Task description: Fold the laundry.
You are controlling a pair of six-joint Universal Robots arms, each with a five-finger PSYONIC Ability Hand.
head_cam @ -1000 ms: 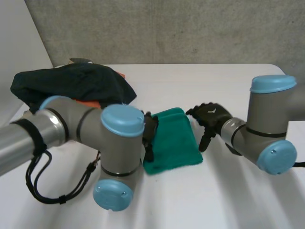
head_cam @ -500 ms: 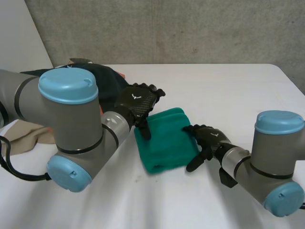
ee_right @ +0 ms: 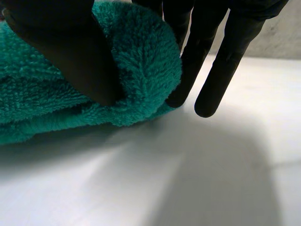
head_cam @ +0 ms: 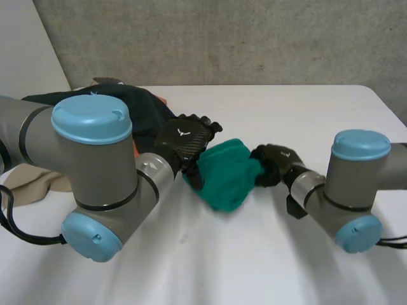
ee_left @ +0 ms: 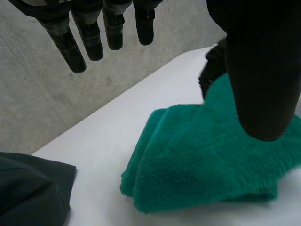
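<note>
"Any writing on those hands?"

"Just a small white emblem (head_cam: 182,133) on the back of each hand (head_cam: 183,141), nothing I can read."

"And the room?"

"White table (head_cam: 286,108), grey concrete wall (head_cam: 222,38), dark clothes (head_cam: 149,105) heaped at the far left."

"Where's the green towel (head_cam: 227,175)?"

"Bunched mid-table, between the hands. The left hand is released, fingers straight, thumb over the towel's left side. The right hand (head_cam: 275,162) pinches its right edge between thumb and fingers."

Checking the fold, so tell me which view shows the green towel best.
Head view: the whole green towel sits between left hand and right hand. Left wrist view shows its layered end, thumb covering part. Right wrist view shows one edge, pinched by that hand.
</note>
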